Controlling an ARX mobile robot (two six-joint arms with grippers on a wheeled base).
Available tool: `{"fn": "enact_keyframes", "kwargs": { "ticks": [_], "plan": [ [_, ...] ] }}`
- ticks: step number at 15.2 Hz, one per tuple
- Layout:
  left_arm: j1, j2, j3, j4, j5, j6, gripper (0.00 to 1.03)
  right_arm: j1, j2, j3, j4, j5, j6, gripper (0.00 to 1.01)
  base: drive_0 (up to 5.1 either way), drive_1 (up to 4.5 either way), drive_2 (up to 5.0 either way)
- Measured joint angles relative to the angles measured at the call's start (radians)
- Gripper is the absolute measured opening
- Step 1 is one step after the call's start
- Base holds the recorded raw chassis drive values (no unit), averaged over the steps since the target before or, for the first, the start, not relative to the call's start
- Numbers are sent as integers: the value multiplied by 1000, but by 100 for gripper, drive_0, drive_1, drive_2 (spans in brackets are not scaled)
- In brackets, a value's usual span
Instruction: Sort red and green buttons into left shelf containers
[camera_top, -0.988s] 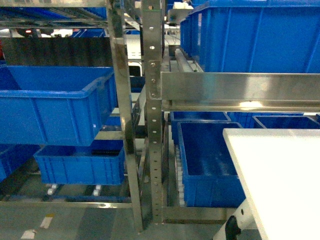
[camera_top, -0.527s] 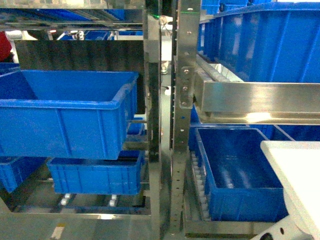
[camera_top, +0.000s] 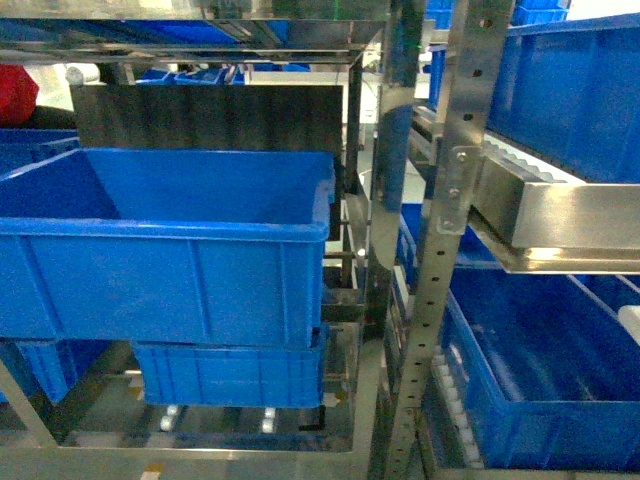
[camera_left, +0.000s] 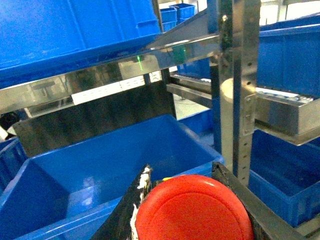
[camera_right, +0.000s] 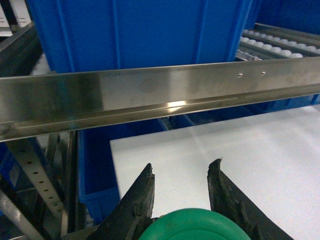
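Left gripper (camera_left: 192, 200) is clamping the red button (camera_left: 194, 210), right gripper (camera_right: 180, 192) the green button (camera_right: 192, 226); both look light, rigid, smooth-capped, best gripped by their bodies.

Head faces shelving closely; wrist views look past each tool.

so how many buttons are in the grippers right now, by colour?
Red button: 1, between the left gripper fingers
Green button: 1, between the right gripper fingers
Total: 2
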Motion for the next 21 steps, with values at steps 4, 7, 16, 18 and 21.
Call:
{"fn": "enact_keyframes", "kwargs": {
  "ticks": [4, 7, 16, 18, 21],
  "plan": [
    [1, 0, 0, 2, 0, 0, 31, 0, 0, 0, -5, 0, 0, 29, -477, 229, 229],
    [8, 0, 0, 2, -5, 0, 31, 0, -5, 0, -3, -3, 0, 29, -4, 44, -51],
    [2, 0, 0, 2, 3, 0, 31, 0, -4, -2, -1, 3, 0, 29, -311, 444, -124],
    [2, 0, 0, 1, 0, 0, 31, 0, 0, -2, -2, 2, 0, 29, -470, 386, 55],
    [2, 0, 0, 3, 0, 0, 31, 0, 0, -2, -1, 2, 0, 29, -297, 310, -8]
  ]
}}
